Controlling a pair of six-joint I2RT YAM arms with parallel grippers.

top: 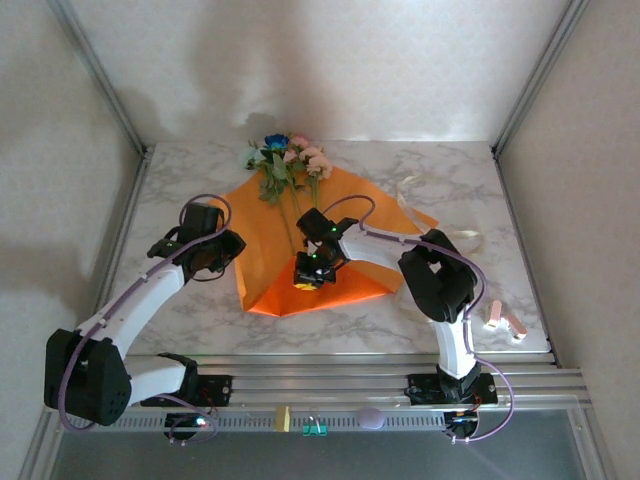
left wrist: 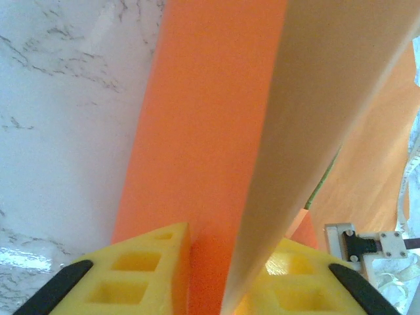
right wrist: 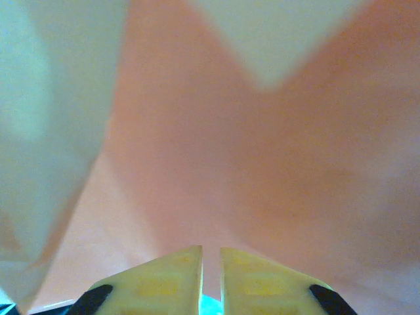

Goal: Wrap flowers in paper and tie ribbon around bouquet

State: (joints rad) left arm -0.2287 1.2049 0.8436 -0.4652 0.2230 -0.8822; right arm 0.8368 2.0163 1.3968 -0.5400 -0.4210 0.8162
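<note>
You're early in the wrap: the flowers (top: pixel 290 160) lie on the paper (top: pixel 262 285), heads past its far corner. Your left claw (left wrist: pixel 233 239) pinches a raised fold. The right claw (right wrist: pixel 211 252) is nearly closed over the paper, and I cannot tell whether it grips it. The ribbon (top: pixel 415 185) lies loose on the surface (top: pixel 190 175), untied.

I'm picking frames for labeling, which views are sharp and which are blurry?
Top external: sharp, evenly lit, soft shadows on the back wall; the paper and the flowers read clearly. Left wrist: marble veins of the table crisp, the raised paper fold slightly soft. Right wrist: badly out of focus and washed out, the paper a pale haze.
</note>
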